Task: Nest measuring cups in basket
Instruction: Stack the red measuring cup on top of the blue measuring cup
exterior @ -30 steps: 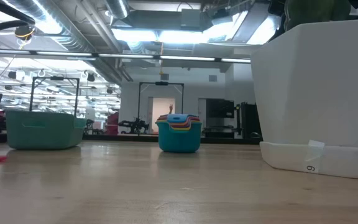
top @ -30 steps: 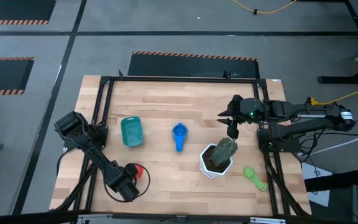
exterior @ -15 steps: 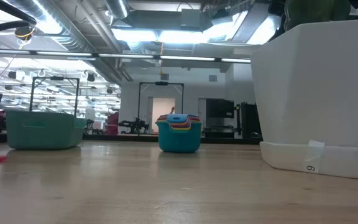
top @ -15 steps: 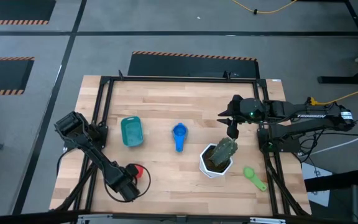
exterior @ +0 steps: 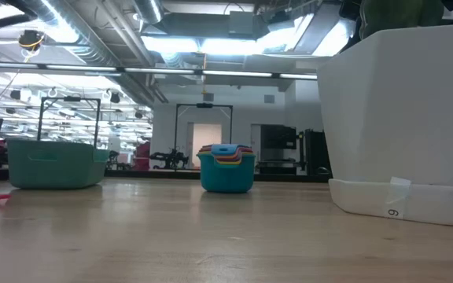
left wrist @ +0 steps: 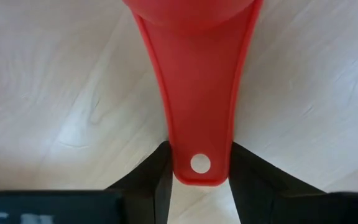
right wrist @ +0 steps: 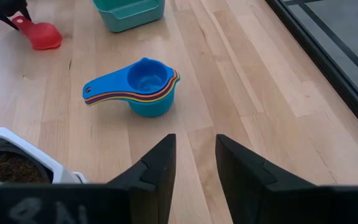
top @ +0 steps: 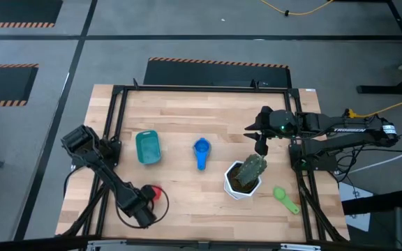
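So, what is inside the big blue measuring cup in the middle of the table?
Smaller cups are nested inside the big blue cup: red, yellow and orange rims show, with a blue cup on top. Their bowls are covered, so the exact count cannot be seen.

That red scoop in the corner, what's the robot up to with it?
The left gripper has its fingers on either side of the red cup's handle, which lies flat on the table. A nested stack of cups sits mid-table, the teal basket stands apart from it, and a green cup lies beyond the plant pot. The right gripper waits open above the table.
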Controlling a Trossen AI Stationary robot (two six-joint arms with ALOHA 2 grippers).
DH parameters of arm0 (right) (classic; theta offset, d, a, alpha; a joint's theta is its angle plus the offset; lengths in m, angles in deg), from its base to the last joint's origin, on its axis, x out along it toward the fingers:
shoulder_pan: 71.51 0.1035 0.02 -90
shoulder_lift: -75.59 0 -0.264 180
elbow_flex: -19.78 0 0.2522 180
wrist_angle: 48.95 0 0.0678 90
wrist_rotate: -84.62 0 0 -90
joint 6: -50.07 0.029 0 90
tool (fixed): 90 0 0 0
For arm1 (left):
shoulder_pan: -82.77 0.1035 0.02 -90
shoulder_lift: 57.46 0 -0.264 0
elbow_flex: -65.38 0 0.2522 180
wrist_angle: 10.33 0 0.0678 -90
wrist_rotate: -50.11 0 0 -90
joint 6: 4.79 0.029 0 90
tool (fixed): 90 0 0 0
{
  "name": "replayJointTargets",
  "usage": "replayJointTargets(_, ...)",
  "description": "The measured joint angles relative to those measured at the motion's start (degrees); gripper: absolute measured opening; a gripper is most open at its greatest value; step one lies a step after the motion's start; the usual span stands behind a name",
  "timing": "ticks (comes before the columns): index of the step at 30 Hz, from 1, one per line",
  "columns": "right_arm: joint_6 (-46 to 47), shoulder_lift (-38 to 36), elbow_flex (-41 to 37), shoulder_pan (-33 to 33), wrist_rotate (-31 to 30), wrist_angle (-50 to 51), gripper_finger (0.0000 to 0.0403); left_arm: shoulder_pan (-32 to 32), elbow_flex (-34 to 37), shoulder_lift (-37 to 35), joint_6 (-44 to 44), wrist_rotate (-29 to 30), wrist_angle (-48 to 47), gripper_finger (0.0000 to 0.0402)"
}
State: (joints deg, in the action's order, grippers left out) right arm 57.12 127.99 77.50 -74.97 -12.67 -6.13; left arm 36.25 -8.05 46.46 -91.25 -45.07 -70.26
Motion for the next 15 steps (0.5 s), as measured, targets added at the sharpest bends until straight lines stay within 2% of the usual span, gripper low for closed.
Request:
replayJointTargets(4, -1.7, 0.0, 0.0, 0.0, -0.1, 0.0, 0.0117, 0.6, -1.9, 0.2, 0.4, 4.2, 0.3, 0.0124)
replayJointTargets(9, -4.7, 0.0, 0.0, 0.0, -0.1, 0.0, 0.0117, 2.9, -3.9, -0.5, 2.8, 14.8, 4.6, 0.0123)
replayJointTargets(15, -7.6, 0.0, 0.0, 0.0, -0.1, -0.2, 0.0117, 7.0, -4.2, -3.4, 14.2, 25.4, 13.0, 0.0122)
